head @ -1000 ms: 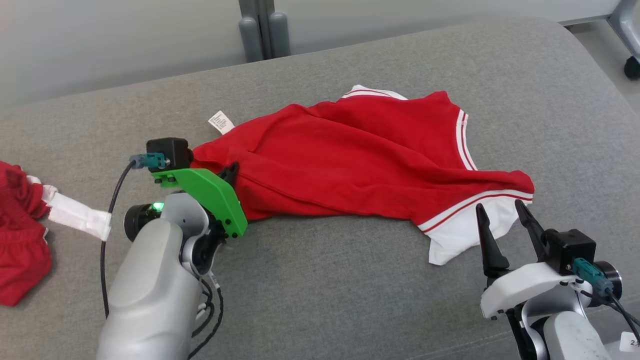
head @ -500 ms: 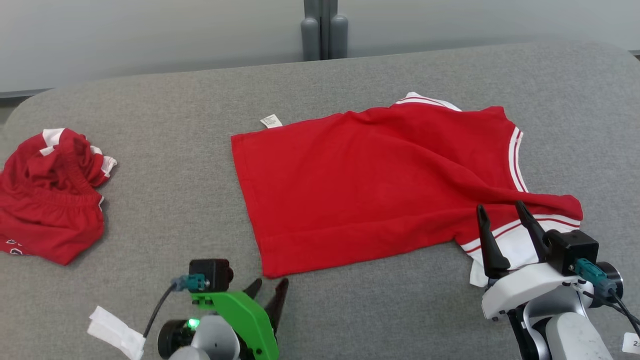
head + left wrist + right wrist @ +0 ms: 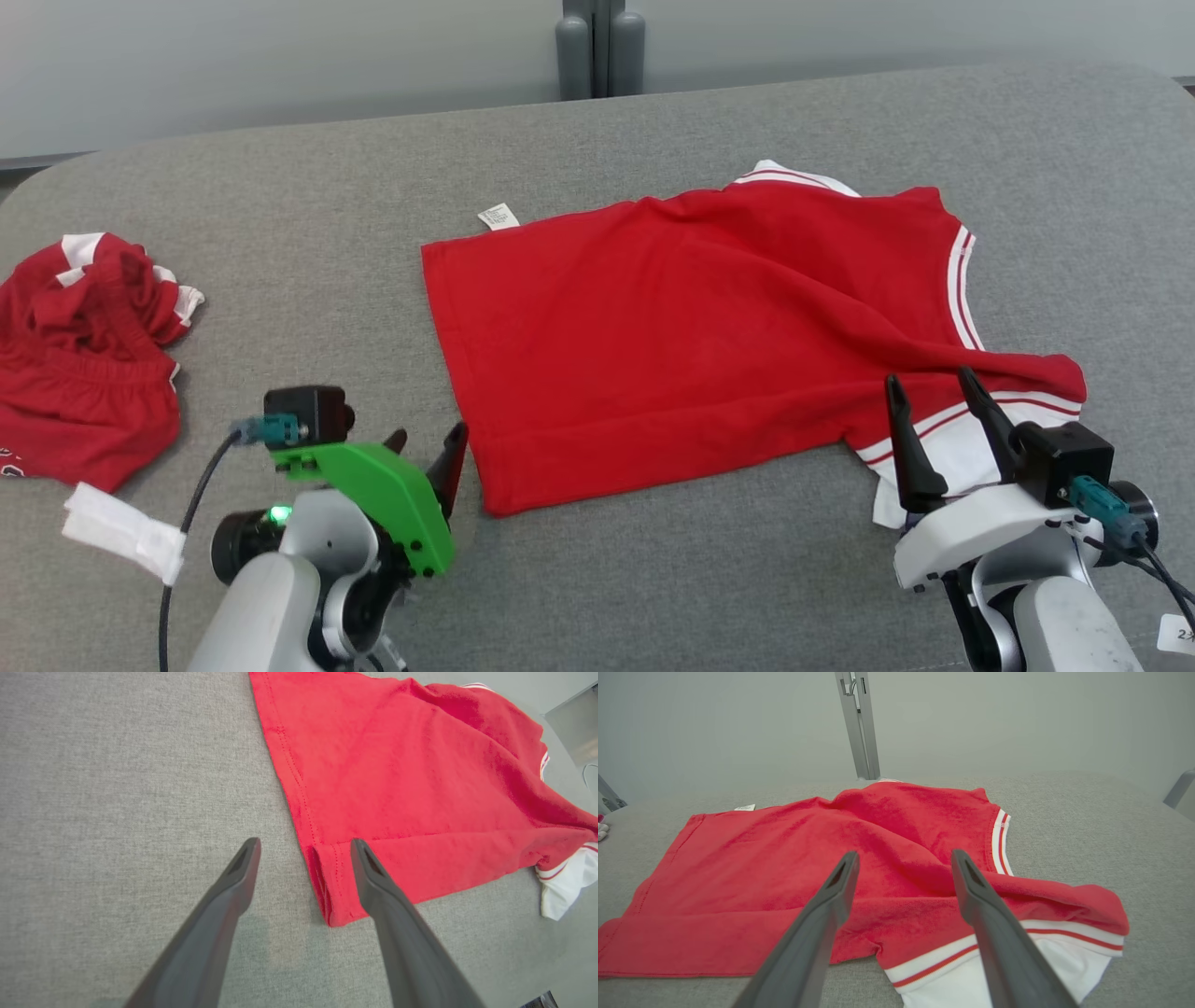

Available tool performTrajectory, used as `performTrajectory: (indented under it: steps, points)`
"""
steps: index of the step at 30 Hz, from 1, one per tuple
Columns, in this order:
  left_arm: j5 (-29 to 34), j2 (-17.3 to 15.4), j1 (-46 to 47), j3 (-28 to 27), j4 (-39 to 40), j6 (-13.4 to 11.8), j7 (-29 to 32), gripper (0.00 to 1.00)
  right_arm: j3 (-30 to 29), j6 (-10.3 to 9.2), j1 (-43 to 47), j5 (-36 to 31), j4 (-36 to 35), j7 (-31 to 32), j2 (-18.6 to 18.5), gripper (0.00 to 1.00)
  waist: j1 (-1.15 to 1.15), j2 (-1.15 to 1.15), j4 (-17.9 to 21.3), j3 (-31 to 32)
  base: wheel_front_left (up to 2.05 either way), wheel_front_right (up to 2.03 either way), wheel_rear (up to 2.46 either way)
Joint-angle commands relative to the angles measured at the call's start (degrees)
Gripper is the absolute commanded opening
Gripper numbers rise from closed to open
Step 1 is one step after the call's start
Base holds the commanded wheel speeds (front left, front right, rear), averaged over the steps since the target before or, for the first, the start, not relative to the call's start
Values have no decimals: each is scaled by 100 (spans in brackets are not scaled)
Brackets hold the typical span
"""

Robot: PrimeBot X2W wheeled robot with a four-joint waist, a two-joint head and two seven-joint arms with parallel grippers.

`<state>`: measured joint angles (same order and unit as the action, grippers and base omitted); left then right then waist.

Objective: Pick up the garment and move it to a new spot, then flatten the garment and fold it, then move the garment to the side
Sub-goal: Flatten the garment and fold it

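A red garment (image 3: 691, 336) with white-and-red striped trim lay near the middle of a grey padded surface (image 3: 280, 168). Its left half was spread almost flat, with a stitched hem running along the left edge. The right half was rumpled into long diagonal folds, and a white panel poked out at the near right corner. A small white label (image 3: 498, 217) stuck out at the far left corner. The left gripper (image 3: 428, 435) stood wide open and empty, its fingers either side of the near left hem corner in the left wrist view. The right gripper (image 3: 930, 378), equally wide and holding nothing, sat by the striped near right edge. A second crumpled red garment (image 3: 84, 364) lay well apart at far left.
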<state>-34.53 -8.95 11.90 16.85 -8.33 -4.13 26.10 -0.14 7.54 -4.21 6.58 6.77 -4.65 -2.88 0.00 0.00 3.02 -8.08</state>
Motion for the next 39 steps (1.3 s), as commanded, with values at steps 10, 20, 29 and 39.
performTrajectory:
  steps: [10,20,29,39]
  points:
    - [125,85,1638,-245,-2176,-113,-326,100,164,-10,-275,99,74,-152,-4,100,0,0,676,-383,0,0,0]
    - [-53,116,2085,-303,-3437,42,-346,100,117,-10,-307,141,190,-275,-3,100,0,0,970,-512,0,0,0]
    - [-144,260,2256,-111,-3621,476,-380,0,158,-10,-345,159,189,-239,-5,100,0,0,897,-471,0,0,0]
    - [187,232,2728,-10,-3280,775,-1813,0,70,-10,-259,121,142,-150,-4,100,0,0,736,-375,0,0,0]
